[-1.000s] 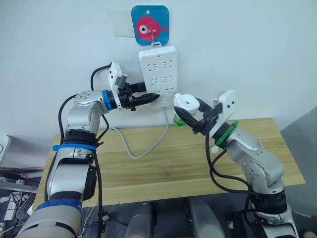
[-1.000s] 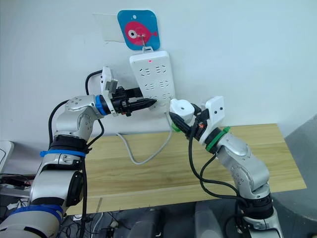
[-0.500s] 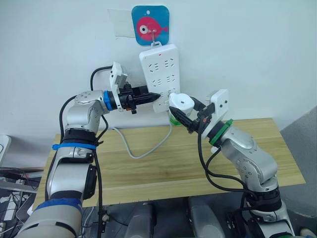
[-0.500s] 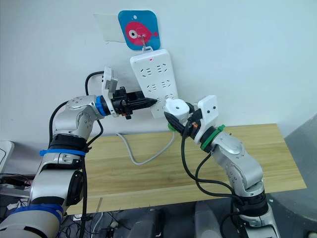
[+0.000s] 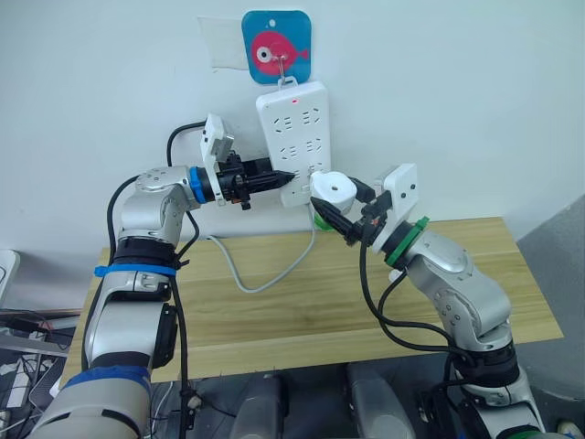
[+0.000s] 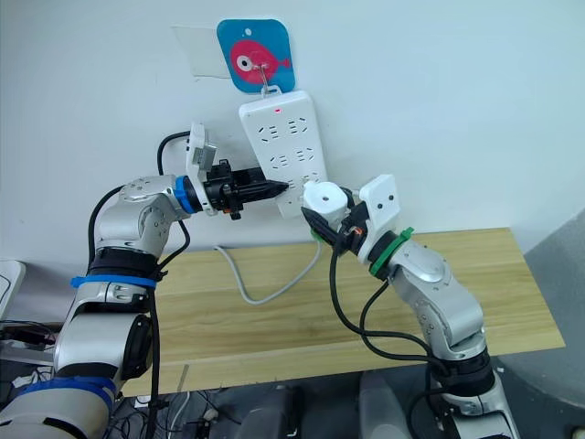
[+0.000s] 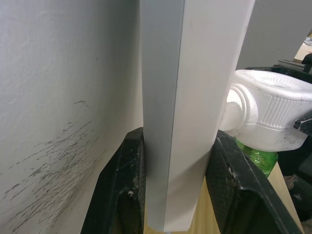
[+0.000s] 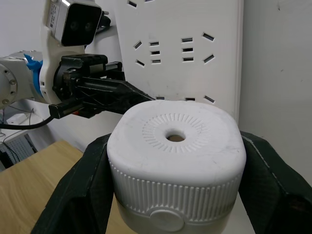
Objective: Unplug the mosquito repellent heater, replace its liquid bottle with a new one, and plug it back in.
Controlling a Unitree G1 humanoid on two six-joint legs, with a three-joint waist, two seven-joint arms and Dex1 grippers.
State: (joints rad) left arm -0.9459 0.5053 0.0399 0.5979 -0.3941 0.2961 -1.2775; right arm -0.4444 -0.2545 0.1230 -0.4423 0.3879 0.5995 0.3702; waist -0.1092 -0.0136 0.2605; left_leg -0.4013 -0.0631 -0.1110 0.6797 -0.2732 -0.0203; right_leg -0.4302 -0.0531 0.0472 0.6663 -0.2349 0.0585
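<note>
The mosquito repellent heater (image 5: 331, 190) is a rounded white plastic unit with a ribbed skirt, a ring of fine radial grooves and a small dark vent hole in the middle of its face. It sits clamped between the two black fingers (image 8: 83, 185) of the right hand (image 5: 340, 212), held up against the face of the power strip (image 5: 294, 137) near its lower right corner, above the back edge of the desk (image 5: 302, 302). A translucent green liquid bottle (image 7: 253, 155) hangs from its underside.

The power strip is a tall, flat, smooth white plastic slab with rows of slotted sockets and a small red light near its top. It hangs from a hook on a blue square plaque with a pink fish (image 5: 277, 46), against a matt white wall. The left hand (image 5: 279, 178) is closed on the strip's left edge, one black finger (image 7: 122, 180) behind it, the other (image 7: 234, 190) in front.

A pale grey cord (image 5: 265, 265) loops down from the strip onto the light wood-grain desk.
</note>
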